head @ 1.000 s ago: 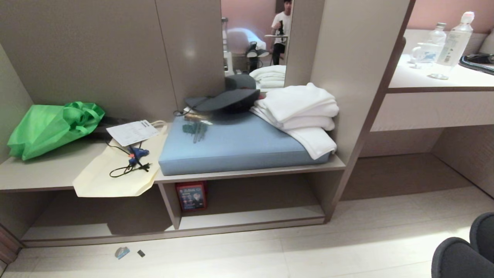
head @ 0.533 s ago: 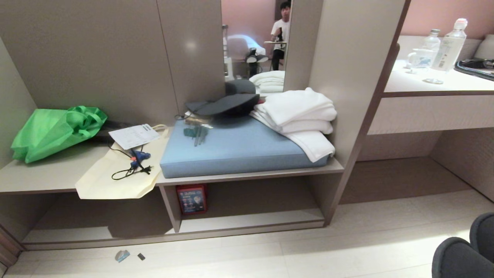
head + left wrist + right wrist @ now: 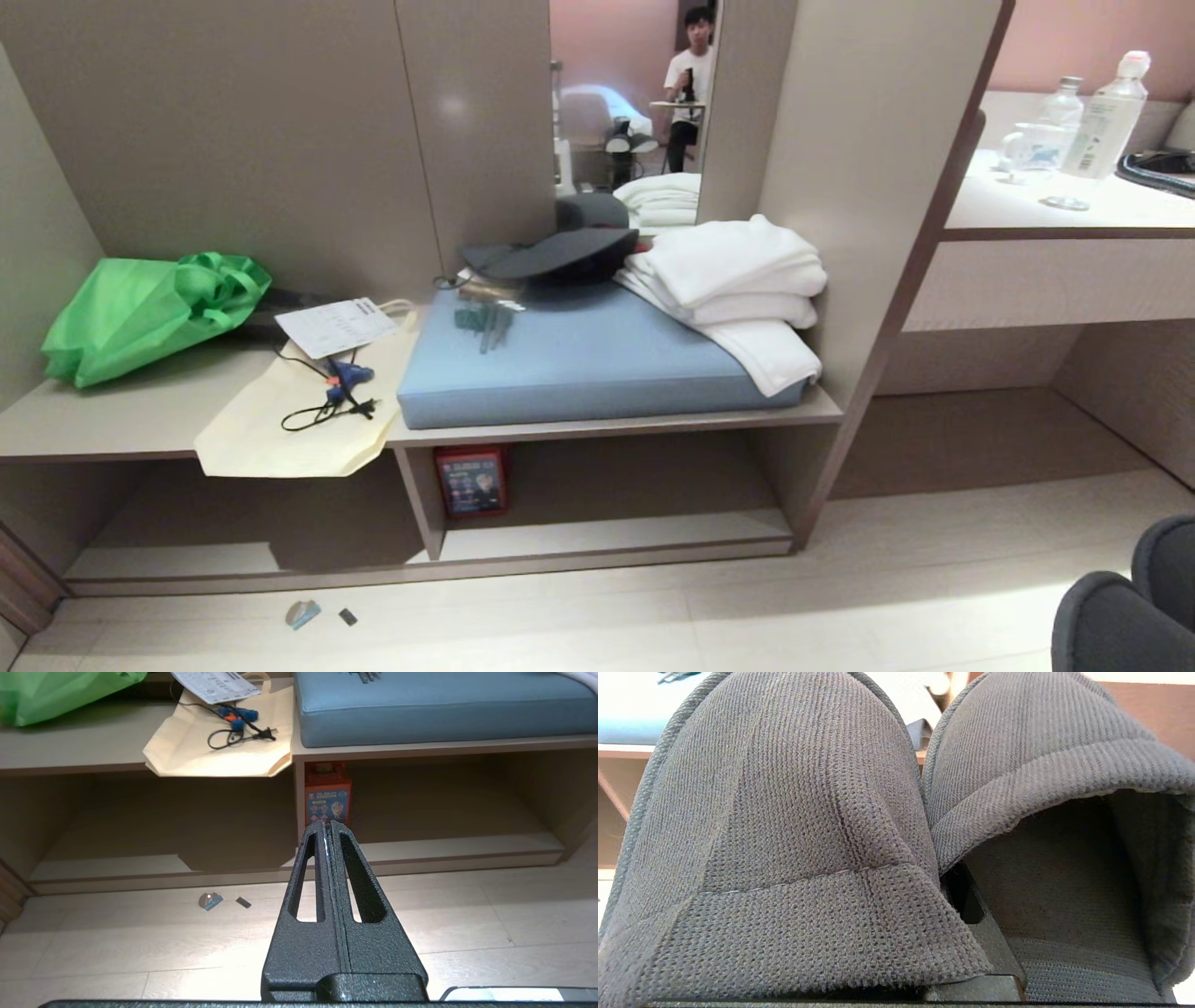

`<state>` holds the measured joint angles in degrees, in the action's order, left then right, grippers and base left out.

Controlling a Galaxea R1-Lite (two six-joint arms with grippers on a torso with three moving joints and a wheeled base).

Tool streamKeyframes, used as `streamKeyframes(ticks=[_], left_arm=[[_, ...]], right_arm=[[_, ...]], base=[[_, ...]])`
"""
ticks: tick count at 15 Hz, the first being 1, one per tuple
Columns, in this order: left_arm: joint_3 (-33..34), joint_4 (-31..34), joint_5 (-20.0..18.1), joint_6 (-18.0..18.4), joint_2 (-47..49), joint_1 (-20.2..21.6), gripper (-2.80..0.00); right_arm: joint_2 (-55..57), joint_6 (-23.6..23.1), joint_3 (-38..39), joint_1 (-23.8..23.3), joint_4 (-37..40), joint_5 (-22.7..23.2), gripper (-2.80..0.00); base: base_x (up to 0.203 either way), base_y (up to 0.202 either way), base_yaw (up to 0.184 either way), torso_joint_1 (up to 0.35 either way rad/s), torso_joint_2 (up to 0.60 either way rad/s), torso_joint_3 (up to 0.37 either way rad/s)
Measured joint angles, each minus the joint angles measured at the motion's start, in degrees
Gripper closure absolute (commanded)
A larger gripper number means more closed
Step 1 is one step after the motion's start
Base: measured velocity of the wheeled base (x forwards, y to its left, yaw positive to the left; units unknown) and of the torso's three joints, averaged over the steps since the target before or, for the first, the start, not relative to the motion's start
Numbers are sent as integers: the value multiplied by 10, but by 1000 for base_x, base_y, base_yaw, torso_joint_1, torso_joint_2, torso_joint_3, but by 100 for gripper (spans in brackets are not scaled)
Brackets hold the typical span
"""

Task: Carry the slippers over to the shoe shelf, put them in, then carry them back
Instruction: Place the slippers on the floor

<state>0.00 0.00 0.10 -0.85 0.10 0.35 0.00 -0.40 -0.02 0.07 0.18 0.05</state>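
Observation:
The slippers are dark grey knit fabric, side by side with toes pointing away, and fill the right wrist view. My right gripper is shut on the slippers, and only a bit of one of its fingers shows between them. In the head view the slippers sit at the bottom right corner, above the floor. The shoe shelf is the low cubby ahead, with a pale base board and an upright panel carrying a red box. My left gripper is shut and empty, pointing at the shoe shelf.
Above the shelf, a bench holds a blue cushion, white towels, a black cap, a green bag and a cream tote with a cable. A desk with bottles stands right. Small scraps lie on the floor. A mirror reflects a person.
The whole head view has shifted slightly, so the camera moved and the furniture sits a little to the right. The slippers stay in the right gripper; the left gripper is unchanged.

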Motion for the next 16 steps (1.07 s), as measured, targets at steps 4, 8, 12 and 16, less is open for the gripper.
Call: streamKeyframes(ticks=[4, 8, 12, 16], left_arm=[[0, 1, 0, 0, 0, 1, 0], [0, 1, 0, 0, 0, 1, 0], [0, 1, 0, 0, 0, 1, 0], [0, 1, 0, 0, 0, 1, 0]], right_arm=[[0, 1, 0, 1, 0, 0, 0], [0, -7, 0, 1, 0, 1, 0], [0, -27, 0, 1, 0, 3, 0], [0, -26, 0, 1, 0, 3, 0]], base=[[0, -193, 2, 3, 3, 6], [0, -195, 2, 3, 2, 0], [0, -196, 3, 3, 0, 3], [0, -196, 1, 2, 3, 4]])
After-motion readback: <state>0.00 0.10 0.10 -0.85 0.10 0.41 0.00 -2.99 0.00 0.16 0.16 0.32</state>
